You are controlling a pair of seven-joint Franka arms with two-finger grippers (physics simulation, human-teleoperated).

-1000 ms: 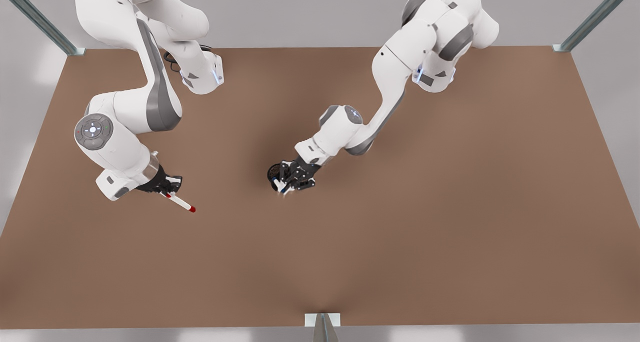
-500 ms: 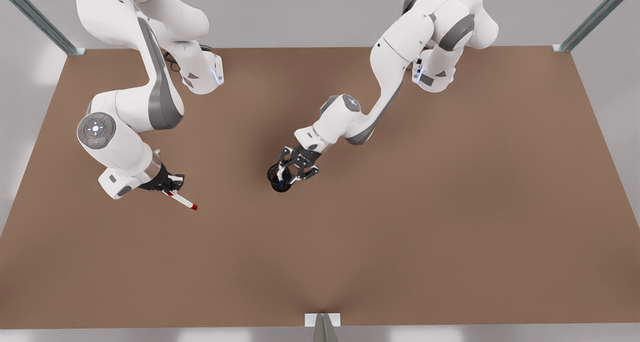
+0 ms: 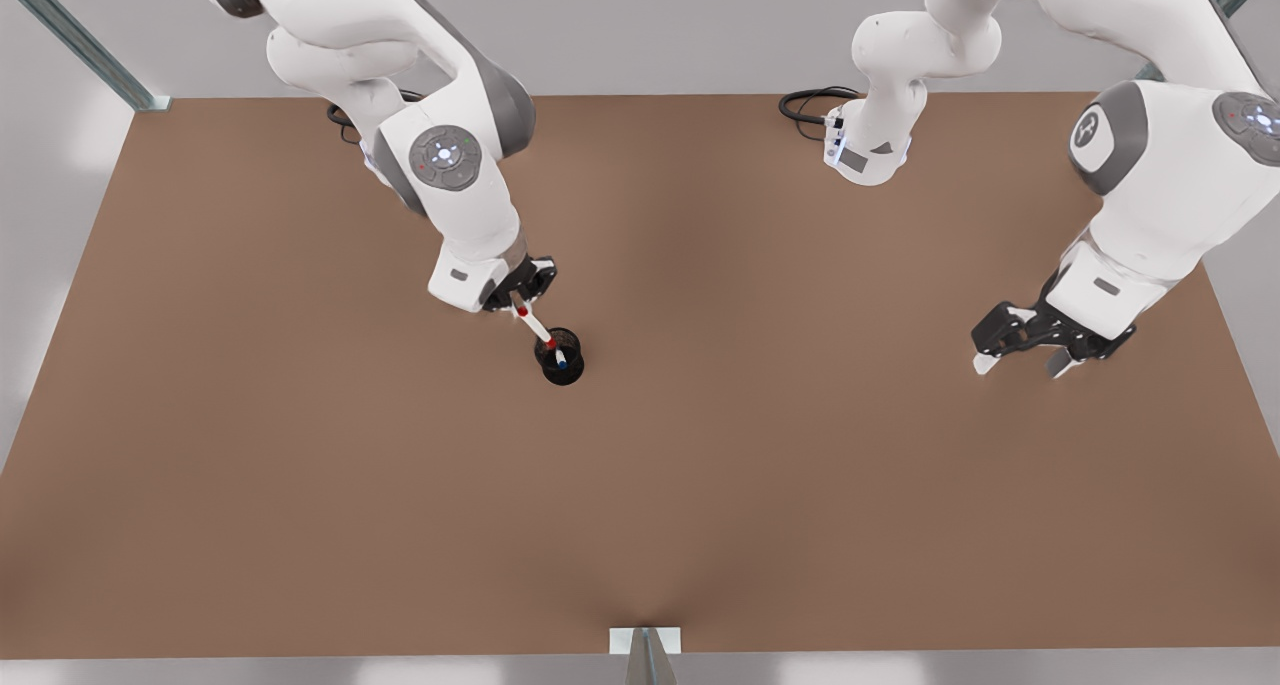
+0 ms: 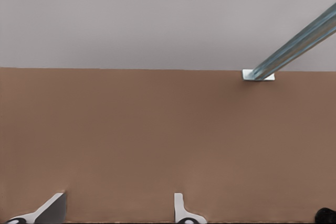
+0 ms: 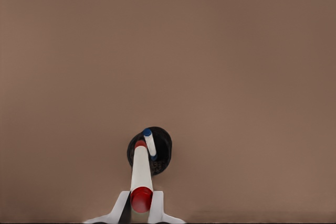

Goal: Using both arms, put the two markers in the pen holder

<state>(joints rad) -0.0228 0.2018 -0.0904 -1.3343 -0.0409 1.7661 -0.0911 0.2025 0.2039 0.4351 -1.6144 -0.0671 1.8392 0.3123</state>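
The right gripper (image 3: 521, 308), at the front view's left of centre, pinches the red-capped marker (image 3: 535, 327) between its white fingertips (image 5: 122, 206). The marker slants down from the jaws, and its lower end reaches the mouth of the pen holder (image 3: 562, 357), a small black mesh cup that stands on the brown table (image 3: 700, 485) just in front of the gripper. In the right wrist view the red marker (image 5: 140, 174) runs straight out from between the pads to the holder's (image 5: 163, 153) rim, red cap nearest the camera. The blue-capped marker (image 5: 149, 142) already stands inside the cup, leaning, with its blue end up; in the front view it shows as a small white and blue spot (image 3: 561, 362) in the holder's opening.

The left gripper (image 3: 1021, 362) hangs well apart, near the table's edge at the front view's right, with its fingers spread and nothing between them. The left wrist view shows two pale fingertips (image 4: 181, 208) with a wide gap, bare table beyond them, and a metal frame strut (image 4: 294, 45) bolted at the table's far edge. That arm waits clear of the holder.
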